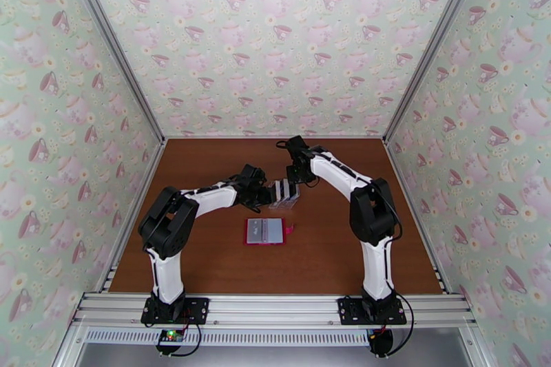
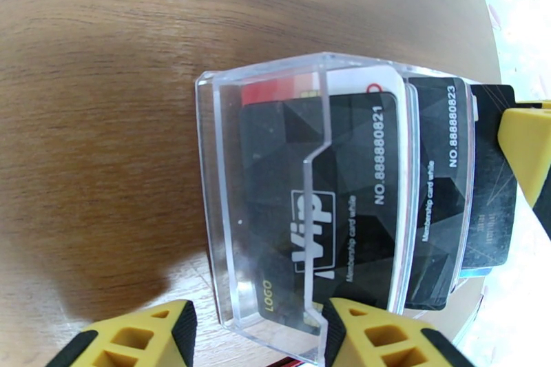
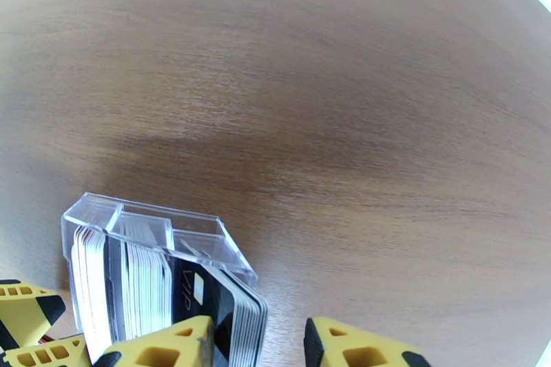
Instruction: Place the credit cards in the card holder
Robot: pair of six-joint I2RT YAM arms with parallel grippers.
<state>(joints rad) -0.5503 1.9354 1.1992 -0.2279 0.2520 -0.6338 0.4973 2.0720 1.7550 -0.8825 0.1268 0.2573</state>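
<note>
The card holder (image 1: 265, 231), a red wallet, lies open on the table with its pale pockets up, in front of both arms. The credit cards (image 2: 358, 175), mostly black VIP ones with white ones behind, stand in a clear slotted stand (image 1: 284, 194). My left gripper (image 2: 258, 341) is open, its fingers astride the stand's near end. My right gripper (image 3: 258, 351) is open at the stand's far side, with the edges of the outermost black cards (image 3: 237, 317) between its fingers. One right finger (image 2: 530, 148) rests by the outer card (image 2: 492, 175).
The brown table (image 1: 206, 265) is walled on three sides by teacup wallpaper. The stand sits mid-table just behind the wallet. Bare wood lies to the left, right and back.
</note>
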